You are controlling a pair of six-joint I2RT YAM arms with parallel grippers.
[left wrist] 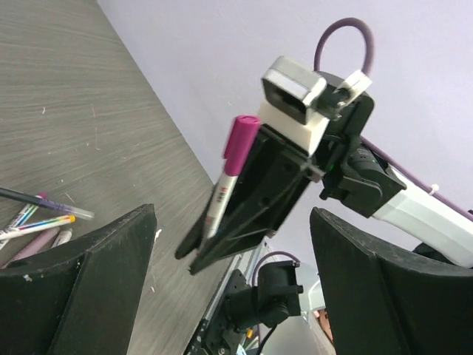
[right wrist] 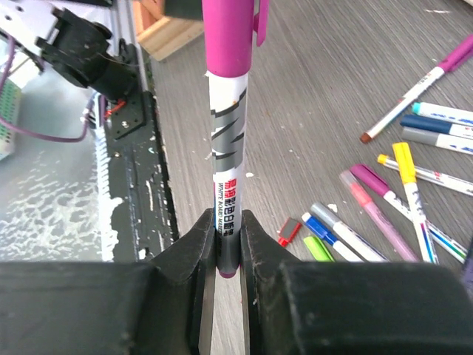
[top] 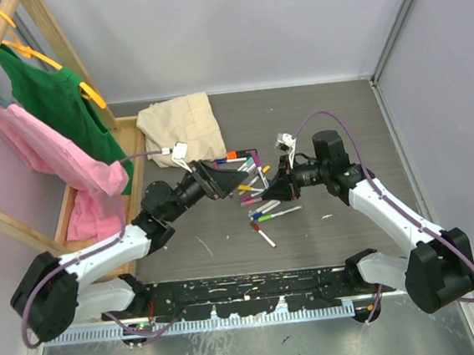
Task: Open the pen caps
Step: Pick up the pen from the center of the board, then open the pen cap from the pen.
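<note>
Both arms (top: 102,256) (top: 391,209) point inward; right end effector (right wrist: 228,231) pinches pen (right wrist: 226,140), left end effector (top: 239,180) spread.

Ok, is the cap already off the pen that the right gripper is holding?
No, the pink cap sits on the top end of the white pen clamped in the right gripper.

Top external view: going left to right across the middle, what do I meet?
Pink shirt → open left pincer → right pincer, shut on the pink-capped pen → right arm's white forearm.
</note>
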